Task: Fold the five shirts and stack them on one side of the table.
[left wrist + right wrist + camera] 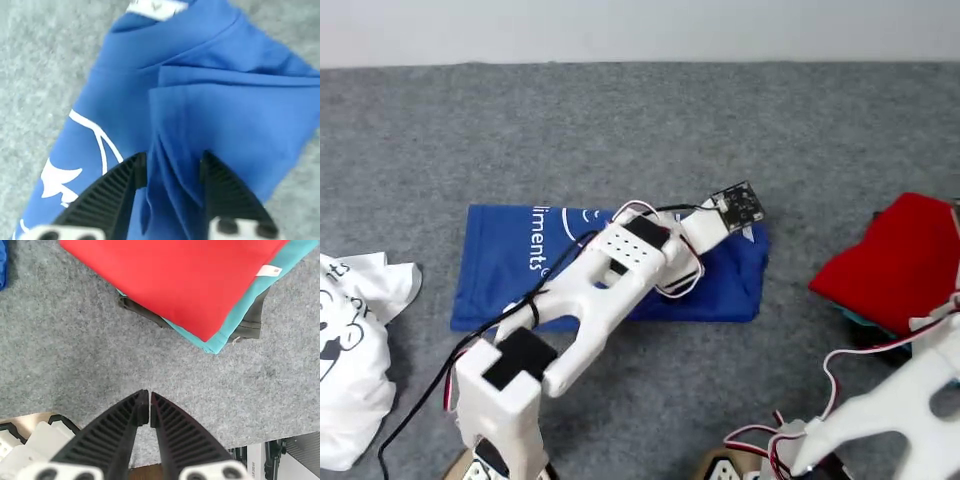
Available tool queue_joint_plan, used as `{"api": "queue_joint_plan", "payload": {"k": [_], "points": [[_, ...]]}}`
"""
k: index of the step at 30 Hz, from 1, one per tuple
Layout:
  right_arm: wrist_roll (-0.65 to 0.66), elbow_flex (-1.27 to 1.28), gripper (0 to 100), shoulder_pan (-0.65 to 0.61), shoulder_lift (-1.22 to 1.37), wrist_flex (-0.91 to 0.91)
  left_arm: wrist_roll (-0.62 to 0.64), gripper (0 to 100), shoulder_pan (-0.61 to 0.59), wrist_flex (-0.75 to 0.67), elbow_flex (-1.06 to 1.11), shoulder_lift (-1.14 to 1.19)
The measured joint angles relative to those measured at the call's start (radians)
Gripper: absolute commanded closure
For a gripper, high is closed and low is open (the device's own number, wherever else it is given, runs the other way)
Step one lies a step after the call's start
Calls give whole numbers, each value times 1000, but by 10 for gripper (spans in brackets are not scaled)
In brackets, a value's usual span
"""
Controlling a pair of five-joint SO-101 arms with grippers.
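A blue shirt with white print lies folded into a long strip in the middle of the grey mat. My left gripper hangs over its right end. The left wrist view has the left gripper open, with a bunched fold of the blue shirt between its fingers. A crumpled white shirt lies at the left edge. At the right sits a folded stack with a red shirt on top, over a teal shirt and a dark one. My right gripper is shut and empty over bare mat near that stack.
The right arm stands at the near right corner, beside the red stack. The left arm stretches diagonally across the blue shirt. Bare grey mat spans the far half. The table's near edge lies just behind the right gripper.
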Motion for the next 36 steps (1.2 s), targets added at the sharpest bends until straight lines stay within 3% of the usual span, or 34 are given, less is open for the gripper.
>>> {"api": "queue_joint_plan", "payload": {"k": [6,11,16,22,30,33,36], "points": [[0,0,989,0,0,0,-41,815,-91,100,-104,8],[0,0,989,0,0,0,-60,815,-146,284,-281,8],[0,0,989,0,0,0,-64,816,-110,535,-517,8],[0,0,989,0,0,0,-64,853,18,793,-723,8],[0,0,989,0,0,0,-37,908,140,818,-555,6],[0,0,989,0,0,0,-37,910,118,799,-436,6],[0,0,989,0,0,0,-37,910,48,690,-311,6]]}}
